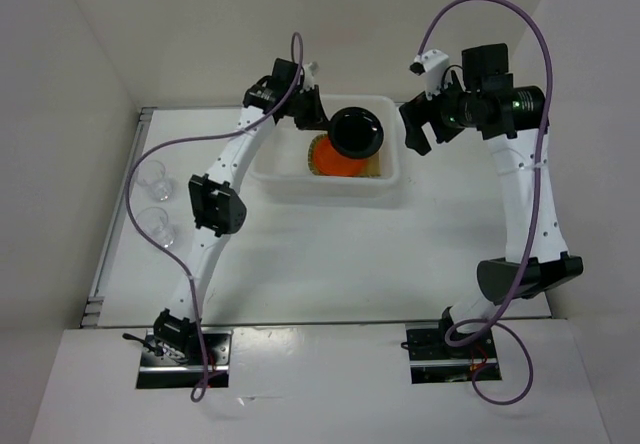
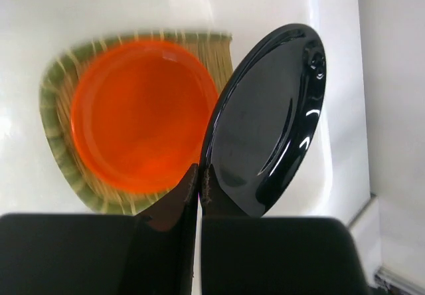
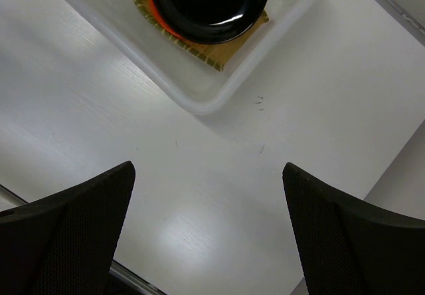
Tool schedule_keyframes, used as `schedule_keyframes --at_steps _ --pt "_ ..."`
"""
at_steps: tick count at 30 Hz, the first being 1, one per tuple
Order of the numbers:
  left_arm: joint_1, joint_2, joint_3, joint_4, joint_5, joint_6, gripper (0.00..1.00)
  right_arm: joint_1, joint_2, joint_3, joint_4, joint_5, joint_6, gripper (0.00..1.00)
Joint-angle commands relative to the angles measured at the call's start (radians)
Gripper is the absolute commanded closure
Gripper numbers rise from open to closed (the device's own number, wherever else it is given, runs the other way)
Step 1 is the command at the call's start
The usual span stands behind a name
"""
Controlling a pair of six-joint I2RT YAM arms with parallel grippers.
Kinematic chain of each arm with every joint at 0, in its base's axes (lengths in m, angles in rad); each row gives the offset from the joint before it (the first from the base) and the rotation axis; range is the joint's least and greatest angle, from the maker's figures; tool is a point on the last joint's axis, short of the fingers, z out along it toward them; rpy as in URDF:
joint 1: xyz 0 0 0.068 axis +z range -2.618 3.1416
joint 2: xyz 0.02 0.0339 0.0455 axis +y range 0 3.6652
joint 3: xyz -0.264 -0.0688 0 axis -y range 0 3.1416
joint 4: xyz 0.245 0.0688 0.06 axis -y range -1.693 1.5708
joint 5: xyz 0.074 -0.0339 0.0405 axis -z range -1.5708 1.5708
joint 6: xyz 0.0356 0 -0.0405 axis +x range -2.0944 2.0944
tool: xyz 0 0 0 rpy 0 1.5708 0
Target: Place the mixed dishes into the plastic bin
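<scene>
Left gripper [image 2: 199,179] fingers pressed together, pinching the near rim of the small glossy black round plate [image 2: 265,122]. That plate is tilted on edge, held over the bin's interior, with smooth lacquer-like gloss and sharp white highlights toward its 2 o'clock edge.

White translucent rectangular plastic bin [image 1: 330,189] sits at 12 o'clock on the white matte table [image 1: 350,254]. It has rounded corners, a rolled rim and smooth, milky walls.

In the bin lies the tan woven bamboo tray with green rim [image 2: 56,82]: flat strip weave, coarse texture, rounded-corner outline. The small orange round plate [image 2: 139,115] lies flat in the tray, translucent, shiny, with a shallow raised lip. In the left wrist view the black plate's lower edge overlaps the orange plate's 3 o'clock side; cannot tell if they touch.

Two small clear cups [image 1: 152,179] stand on the table at 9 o'clock, well apart from the bin, one nearer the camera than the other. They are see-through and round-mouthed.

Right gripper [image 3: 207,172] has its fingers [image 3: 86,222] spread wide, holding nothing. The pads are dark with a fine mesh texture. It hangs over bare table at 3 o'clock of the bin, just beside its right wall, with the bin corner showing ahead at 12 o'clock in its wrist view.

Purple cables [image 1: 540,54] loop over both white arms.
</scene>
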Motion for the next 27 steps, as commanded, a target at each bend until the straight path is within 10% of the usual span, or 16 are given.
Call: schedule_keyframes --at_steps 1,23,27 --pt "0.013 0.213 0.361 -0.179 -0.023 0.013 1.0 -0.016 -0.053 0.004 0.029 -0.009 0.012 0.04" --pt "0.041 0.351 0.414 -0.273 -0.098 -0.013 1.0 -0.048 -0.063 -0.033 0.019 -0.009 -0.006 0.04" --pt "0.041 0.329 0.414 -0.249 -0.098 -0.013 0.81 -0.048 -0.063 -0.042 0.01 -0.03 -0.016 0.04"
